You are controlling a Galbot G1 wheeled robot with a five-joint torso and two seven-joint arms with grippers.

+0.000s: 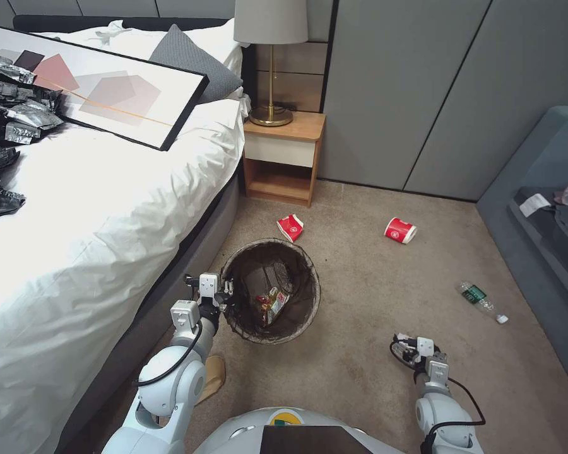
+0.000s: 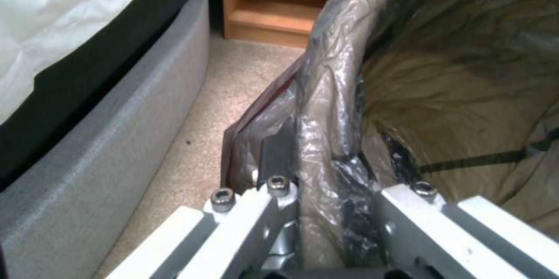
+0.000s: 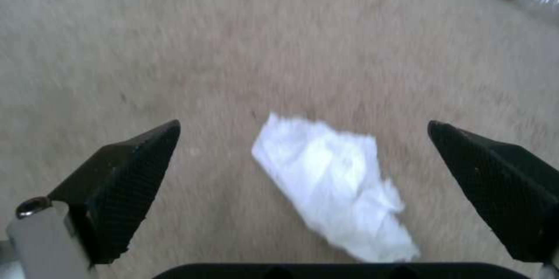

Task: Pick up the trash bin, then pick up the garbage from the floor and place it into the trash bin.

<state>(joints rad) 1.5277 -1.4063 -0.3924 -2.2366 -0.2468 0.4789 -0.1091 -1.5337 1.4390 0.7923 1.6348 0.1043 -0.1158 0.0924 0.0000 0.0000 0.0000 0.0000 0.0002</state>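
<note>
Bed, far left: white bedding, carrying a framed picture and a heap of black plastic bags. Grey wardrobe doors close the far side of the room, with a wooden nightstand and a brass lamp between them and the bed. A grey sofa stands at the right. Beige carpet covers the floor.

Trash bin, centre, just beside the bed base: round, lined with a see-through plastic bag, upright, with wrappers lying inside. The left gripper sits at the bin's left rim; in the left wrist view its fingers stand either side of the liner-covered rim, one outside and one inside, closed onto it.

Right gripper, near right, low over the carpet: jaws spread wide, with a crumpled white tissue lying on the carpet between the two black fingertips, touching neither.

Litter on the carpet: a flattened red-and-white paper cup just beyond the bin; a second red cup on its side farther right; a clear bottle with a green label near the sofa.
</note>
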